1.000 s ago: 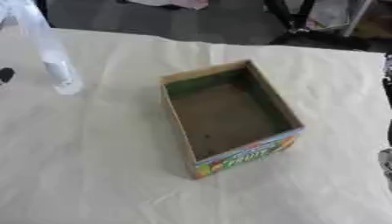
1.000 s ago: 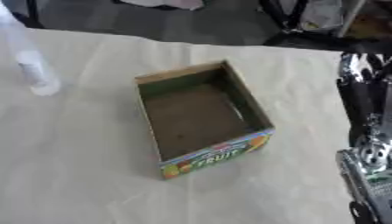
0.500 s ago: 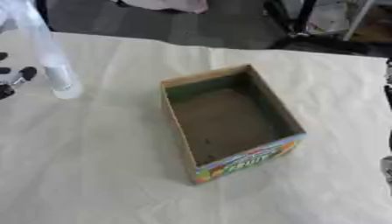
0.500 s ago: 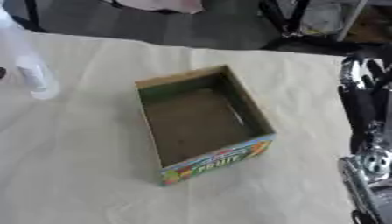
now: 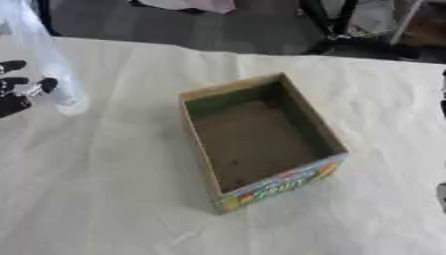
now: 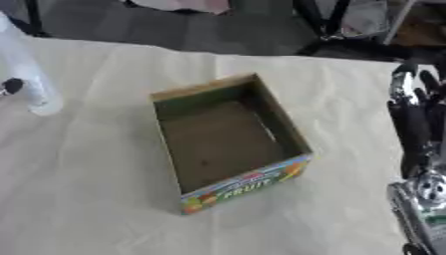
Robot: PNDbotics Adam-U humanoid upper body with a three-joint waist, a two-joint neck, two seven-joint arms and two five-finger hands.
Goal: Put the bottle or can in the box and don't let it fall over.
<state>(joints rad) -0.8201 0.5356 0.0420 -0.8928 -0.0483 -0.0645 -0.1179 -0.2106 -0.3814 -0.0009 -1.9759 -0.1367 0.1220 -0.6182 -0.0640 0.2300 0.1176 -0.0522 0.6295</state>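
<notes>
Here the open box sits mid-counter; at nine o'clock the left hand, fingers apart, reaches toward the upright clear bottle; right hand idles, fingers straight.

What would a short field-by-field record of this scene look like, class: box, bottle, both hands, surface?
box: open cardboard box, nothing inside, fruit print on its near end
bottle: clear bottle, upright, at far left, outside the box
left hand: left hand at the left edge, fingertips beside the bottle, contact unclear
right hand: right hand at the right edge, fingers up, holding nothing
surface: pale cloth under everything
</notes>
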